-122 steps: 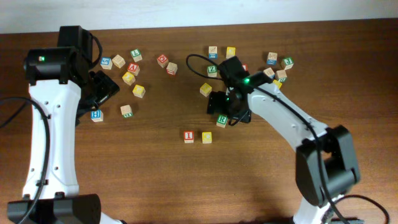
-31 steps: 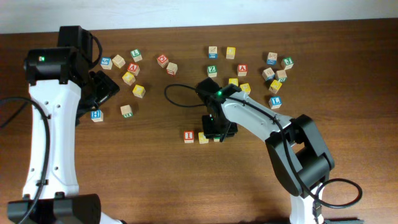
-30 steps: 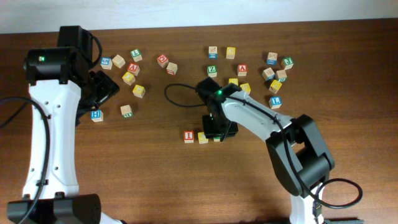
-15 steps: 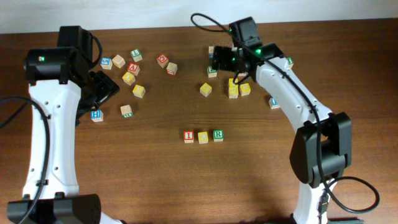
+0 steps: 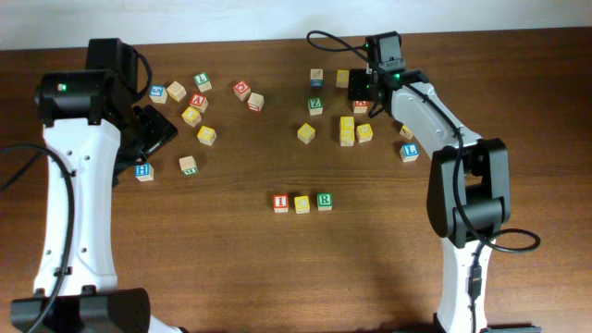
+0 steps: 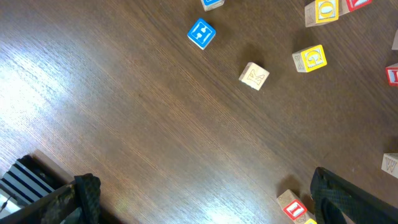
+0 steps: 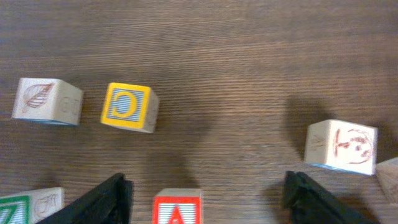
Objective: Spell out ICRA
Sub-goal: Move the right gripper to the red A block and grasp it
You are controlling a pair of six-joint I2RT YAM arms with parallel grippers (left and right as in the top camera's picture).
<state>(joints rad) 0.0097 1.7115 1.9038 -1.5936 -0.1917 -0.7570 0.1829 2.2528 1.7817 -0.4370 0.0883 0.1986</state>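
A row of three blocks lies mid-table: a red I block (image 5: pixel 280 203), a yellow block (image 5: pixel 302 203) and a green R block (image 5: pixel 325 200). My right gripper (image 5: pixel 360 91) is open over the far right cluster, clear of the row. In the right wrist view the right gripper (image 7: pixel 208 202) has its fingers on either side of a red A block (image 7: pixel 177 210) without touching it. That A block (image 5: pixel 360 105) shows just below the gripper in the overhead view. My left gripper (image 5: pixel 155 129) is open and empty at the left; it is also open in the left wrist view (image 6: pixel 205 205).
Loose blocks lie around the right gripper: a yellow C block (image 7: pixel 129 107), a leaf block (image 7: pixel 48 101), a figure block (image 7: pixel 342 146). A second red A block (image 5: pixel 198 102) sits in the left cluster. A blue block (image 6: pixel 202 33) and an M block (image 6: pixel 254 76) lie below the left wrist.
The right arm carried the green R block to the row, set it right of the yellow block, let go, and moved back to the far right cluster. The left arm has not moved.
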